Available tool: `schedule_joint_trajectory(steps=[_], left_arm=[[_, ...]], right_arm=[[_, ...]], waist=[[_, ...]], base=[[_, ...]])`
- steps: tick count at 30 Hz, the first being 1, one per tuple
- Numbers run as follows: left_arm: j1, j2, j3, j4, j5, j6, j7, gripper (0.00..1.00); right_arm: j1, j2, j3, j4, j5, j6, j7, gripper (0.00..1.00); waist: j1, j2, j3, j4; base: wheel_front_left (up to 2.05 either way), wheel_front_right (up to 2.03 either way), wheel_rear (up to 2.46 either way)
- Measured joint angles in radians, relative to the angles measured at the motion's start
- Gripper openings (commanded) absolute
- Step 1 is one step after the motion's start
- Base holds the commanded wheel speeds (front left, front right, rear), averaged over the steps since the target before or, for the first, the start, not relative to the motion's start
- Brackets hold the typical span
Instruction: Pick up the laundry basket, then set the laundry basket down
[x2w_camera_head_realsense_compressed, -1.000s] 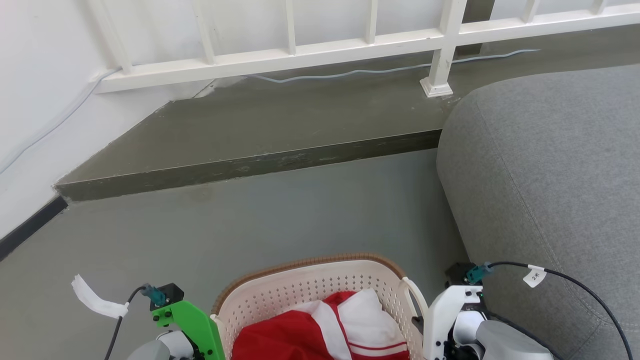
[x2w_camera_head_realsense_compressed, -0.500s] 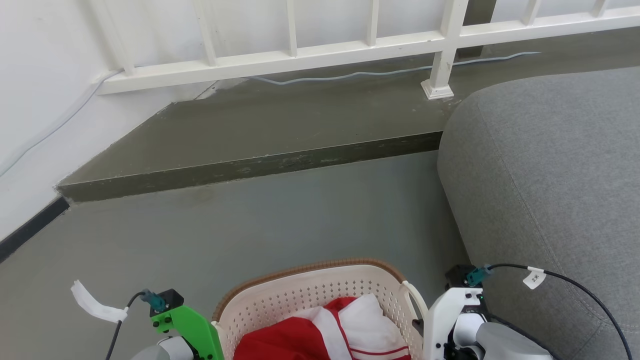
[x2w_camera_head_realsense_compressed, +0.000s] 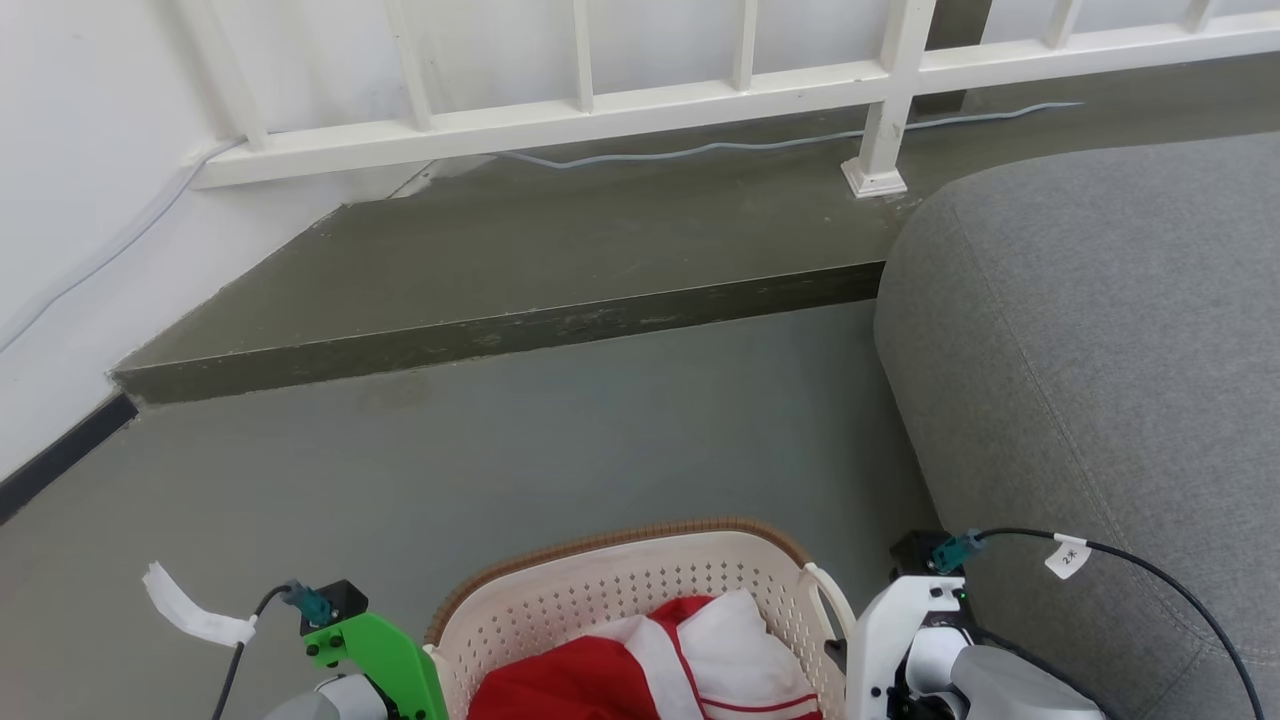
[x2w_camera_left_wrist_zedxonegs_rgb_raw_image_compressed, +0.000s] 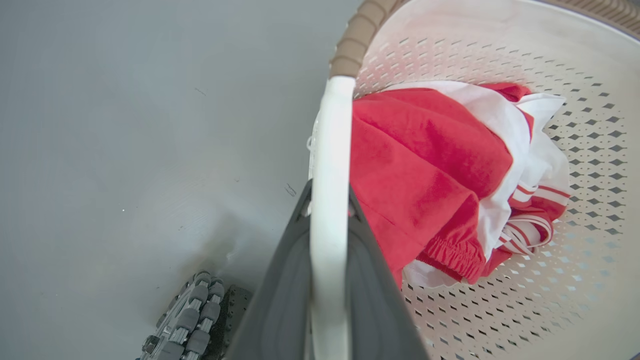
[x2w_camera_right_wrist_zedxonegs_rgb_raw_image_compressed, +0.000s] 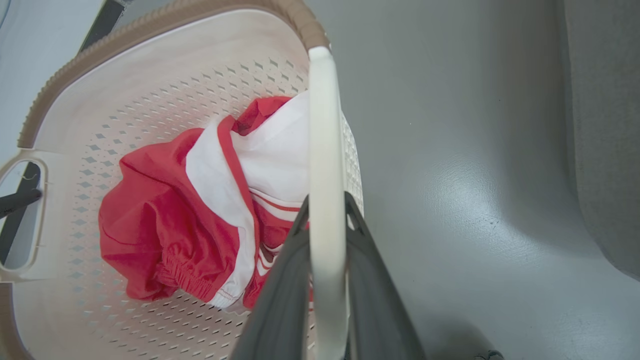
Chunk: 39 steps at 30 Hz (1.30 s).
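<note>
The laundry basket (x2w_camera_head_realsense_compressed: 600, 590) sits at the bottom middle of the head view. It is cream-white and perforated, with a brown woven-look rim, and holds red-and-white clothes (x2w_camera_head_realsense_compressed: 640, 680). In the left wrist view my left gripper (x2w_camera_left_wrist_zedxonegs_rgb_raw_image_compressed: 327, 200) is shut on the basket's white side handle (x2w_camera_left_wrist_zedxonegs_rgb_raw_image_compressed: 330, 140), one dark finger on each side of it. In the right wrist view my right gripper (x2w_camera_right_wrist_zedxonegs_rgb_raw_image_compressed: 325, 210) is shut the same way on the other handle (x2w_camera_right_wrist_zedxonegs_rgb_raw_image_compressed: 325, 125). The clothes (x2w_camera_right_wrist_zedxonegs_rgb_raw_image_compressed: 175, 215) lie bunched in the basket's middle. The basket's underside is hidden, so I cannot tell whether it touches the floor.
A large grey upholstered seat (x2w_camera_head_realsense_compressed: 1100, 350) stands close on the right. Ahead, grey floor (x2w_camera_head_realsense_compressed: 550, 450) runs to a raised step (x2w_camera_head_realsense_compressed: 500, 335), with a white railing (x2w_camera_head_realsense_compressed: 640, 100) and a loose cable (x2w_camera_head_realsense_compressed: 700, 150) behind. A white wall (x2w_camera_head_realsense_compressed: 80, 200) is on the left. My wheel (x2w_camera_left_wrist_zedxonegs_rgb_raw_image_compressed: 185, 320) is below the left handle.
Over the first half second the basket and both gripper mounts sank slightly towards the bottom of the head view. Since then nothing has visibly moved.
</note>
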Motion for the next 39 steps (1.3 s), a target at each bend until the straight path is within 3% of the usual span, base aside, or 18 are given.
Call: schedule_joint_trajectory(steps=[39], left_arm=[[0.001, 0.002, -0.032, -0.019, -0.026, 0.013, 0.007, 0.0]], right_arm=[[-0.007, -0.002, 0.022, -0.002, 0.026, -0.016, 0.0, 0.0]], waist=[[0.0, 0.0, 0.041, 0.003]], base=[[0.0, 0.0, 0.0]])
